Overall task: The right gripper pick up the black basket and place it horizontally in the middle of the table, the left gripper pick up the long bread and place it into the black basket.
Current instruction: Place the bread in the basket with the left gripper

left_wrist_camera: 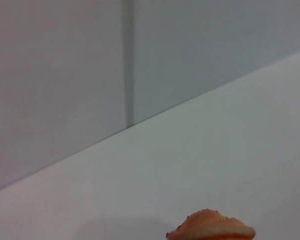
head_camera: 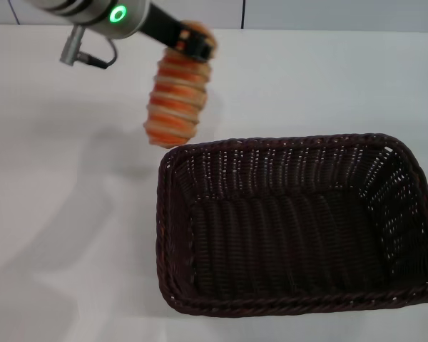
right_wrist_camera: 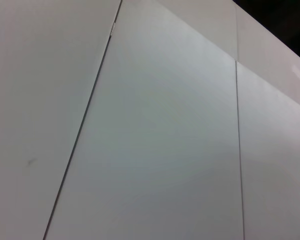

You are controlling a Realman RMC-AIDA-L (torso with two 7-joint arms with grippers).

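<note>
The black basket (head_camera: 292,224) lies horizontally on the white table (head_camera: 50,214), right of centre, and is empty. My left gripper (head_camera: 192,41), on the green-lit arm, is shut on the top end of the long bread (head_camera: 177,96). The loaf hangs tilted in the air, its lower end just above and behind the basket's back-left corner. One end of the loaf also shows in the left wrist view (left_wrist_camera: 212,229). My right gripper is out of view; the right wrist view shows only wall panels.
A grey panelled wall (head_camera: 307,13) runs along the table's far edge. A cable connector (head_camera: 75,46) hangs from the left arm. Bare tabletop lies left of the basket.
</note>
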